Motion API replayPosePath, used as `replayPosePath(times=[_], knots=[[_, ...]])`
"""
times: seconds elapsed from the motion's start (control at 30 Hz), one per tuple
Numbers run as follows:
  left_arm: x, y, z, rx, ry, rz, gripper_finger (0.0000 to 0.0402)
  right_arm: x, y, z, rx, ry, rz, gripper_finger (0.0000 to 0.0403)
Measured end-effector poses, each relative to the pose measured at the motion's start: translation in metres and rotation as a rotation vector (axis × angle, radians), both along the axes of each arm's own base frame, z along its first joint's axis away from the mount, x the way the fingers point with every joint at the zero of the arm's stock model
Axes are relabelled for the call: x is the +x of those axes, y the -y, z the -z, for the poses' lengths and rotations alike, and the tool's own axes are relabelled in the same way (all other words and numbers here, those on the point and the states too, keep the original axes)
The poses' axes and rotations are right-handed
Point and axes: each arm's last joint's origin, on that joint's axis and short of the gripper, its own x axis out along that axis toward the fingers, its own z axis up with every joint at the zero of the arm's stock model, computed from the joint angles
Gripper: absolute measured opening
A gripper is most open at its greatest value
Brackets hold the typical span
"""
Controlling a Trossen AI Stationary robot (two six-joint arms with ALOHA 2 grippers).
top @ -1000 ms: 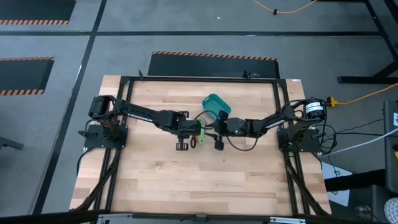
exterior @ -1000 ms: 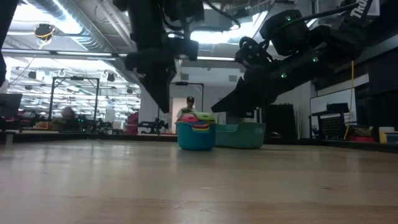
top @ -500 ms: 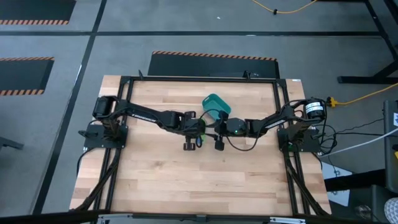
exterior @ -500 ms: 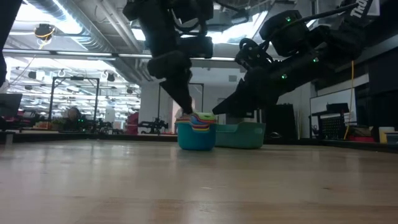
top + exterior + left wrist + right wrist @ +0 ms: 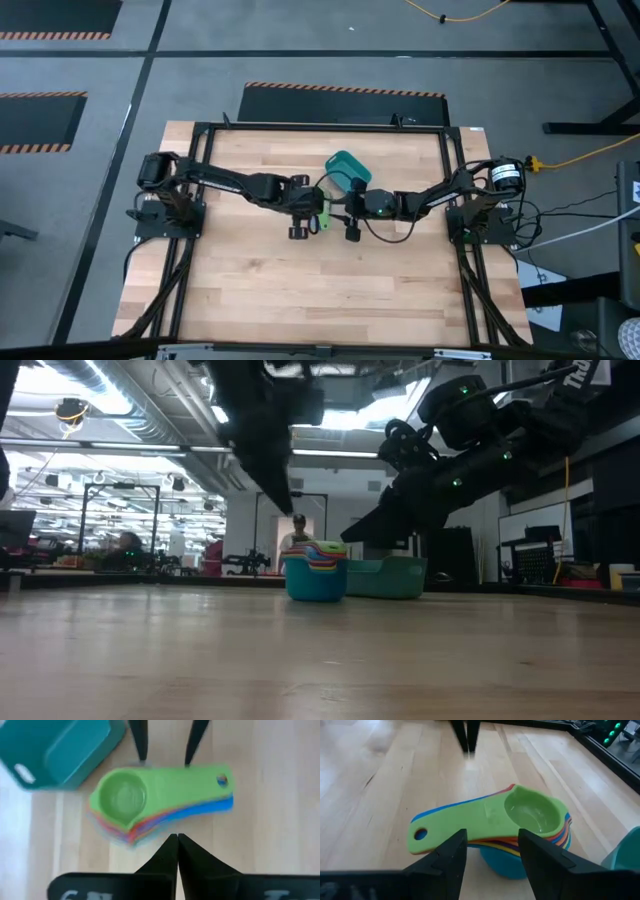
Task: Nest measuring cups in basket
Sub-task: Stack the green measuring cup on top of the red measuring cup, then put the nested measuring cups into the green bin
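The measuring cups (image 5: 150, 802) stand nested in one stack on the wooden table (image 5: 300, 290), near the middle of the high view, with the green cup (image 5: 532, 815) on top; the stack is just beside the teal basket (image 5: 349, 167), not inside it. The left gripper (image 5: 175, 840) hangs above the stack with its two fingers pressed together and holds nothing. The right gripper (image 5: 490, 850) waits on the other side of the stack, its fingers spread apart and empty.
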Motion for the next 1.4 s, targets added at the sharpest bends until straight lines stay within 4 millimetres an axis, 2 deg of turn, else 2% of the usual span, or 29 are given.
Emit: replayPosePath(times=[0.23,0.5,0.67,0.8,1.0,1.4], knots=[[-0.036,-0.002,-0.047,0.009,0.045,-0.005,0.0016,-0.002,0.0,-0.008,0.006,0.013,0.004,0.0182],[-0.095,-0.004,-0.096,0.007,0.084,-0.023,0.0015,-0.002,0.0,-0.019,0.008,0.065,0.005,0.0182],[-0.127,-0.005,-0.115,-0.003,0.111,-0.037,0.0007,-0.002,0.0,-0.018,0.033,0.069,0.015,0.0182],[-0.146,-0.006,-0.126,-0.008,0.147,-0.039,0.0001,-0.002,0.0,-0.018,0.033,0.064,0.015,0.0182],[-0.157,-0.005,-0.133,-0.058,0.194,-0.051,0.0013,-0.002,0.0,-0.019,0.034,0.071,0.015,0.0182],[-0.157,-0.005,-0.135,-0.07,0.219,-0.064,0.011,-0.002,0.0,-0.019,0.032,0.075,0.014,0.0182]])
